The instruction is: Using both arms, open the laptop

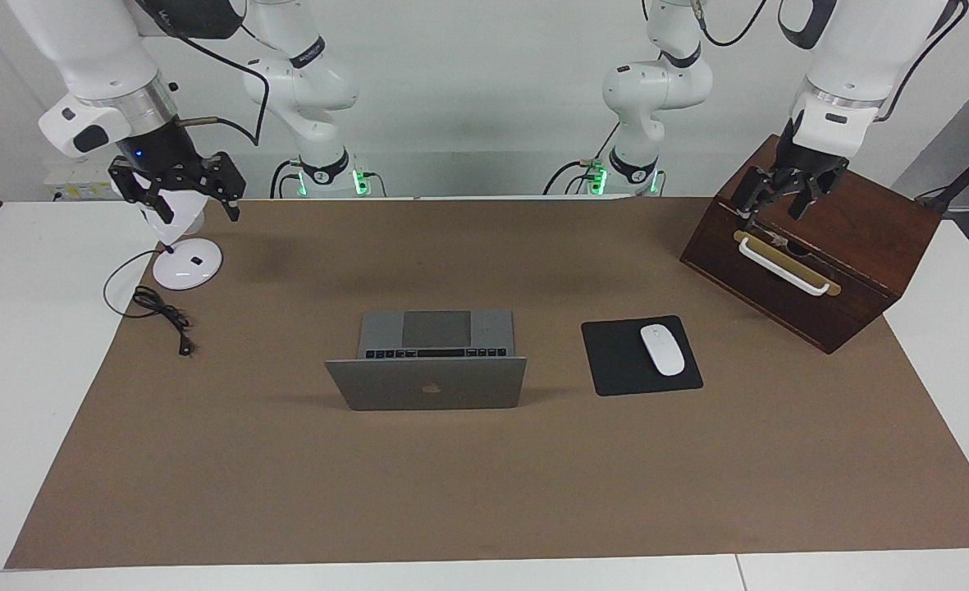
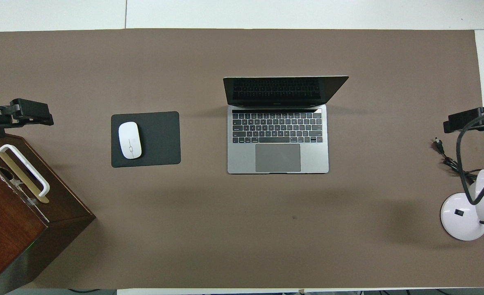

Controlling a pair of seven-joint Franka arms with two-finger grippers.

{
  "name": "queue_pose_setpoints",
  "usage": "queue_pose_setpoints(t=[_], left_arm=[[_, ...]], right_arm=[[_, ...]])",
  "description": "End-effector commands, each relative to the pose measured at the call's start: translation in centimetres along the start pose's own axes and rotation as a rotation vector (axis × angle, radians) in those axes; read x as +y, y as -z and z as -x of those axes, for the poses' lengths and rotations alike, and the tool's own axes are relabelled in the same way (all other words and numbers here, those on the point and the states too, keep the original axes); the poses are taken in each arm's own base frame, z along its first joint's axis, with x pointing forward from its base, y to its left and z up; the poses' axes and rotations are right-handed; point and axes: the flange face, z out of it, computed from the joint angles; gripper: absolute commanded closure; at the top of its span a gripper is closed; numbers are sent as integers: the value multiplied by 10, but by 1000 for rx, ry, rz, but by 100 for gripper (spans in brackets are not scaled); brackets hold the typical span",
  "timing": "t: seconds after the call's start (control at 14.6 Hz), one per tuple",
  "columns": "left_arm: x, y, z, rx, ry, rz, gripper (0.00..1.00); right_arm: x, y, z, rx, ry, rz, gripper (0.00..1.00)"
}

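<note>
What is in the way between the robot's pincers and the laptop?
Only the mouse on its pad, on the left side. The left pincer hangs over the wooden box, the right pincer over the lamp. Only bare brown mat lies between the right one and the laptop, which already stands open.

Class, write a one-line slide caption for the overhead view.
Open laptop at mid-table beside a mouse on its pad; both grippers wait at the table's ends.

Even, bright, diffuse light falls from above. The brown paper mat shows only soft, faint shadows beside the open silver-grey laptop and the dark wooden box. Both views are sharp, without glare or visible edge distortion.
</note>
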Motion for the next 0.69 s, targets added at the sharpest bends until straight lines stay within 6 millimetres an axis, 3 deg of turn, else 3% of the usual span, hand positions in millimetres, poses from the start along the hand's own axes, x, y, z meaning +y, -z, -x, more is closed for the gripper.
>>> queue_pose_setpoints(t=[0.0, 0.62], left_arm=[[-8, 7, 6, 12, -2, -4, 0], [-5, 2, 10, -7, -5, -6, 0]], right_arm=[[-1, 0, 9, -10, -18, 10, 0], [0, 1, 11, -13, -20, 10, 0]])
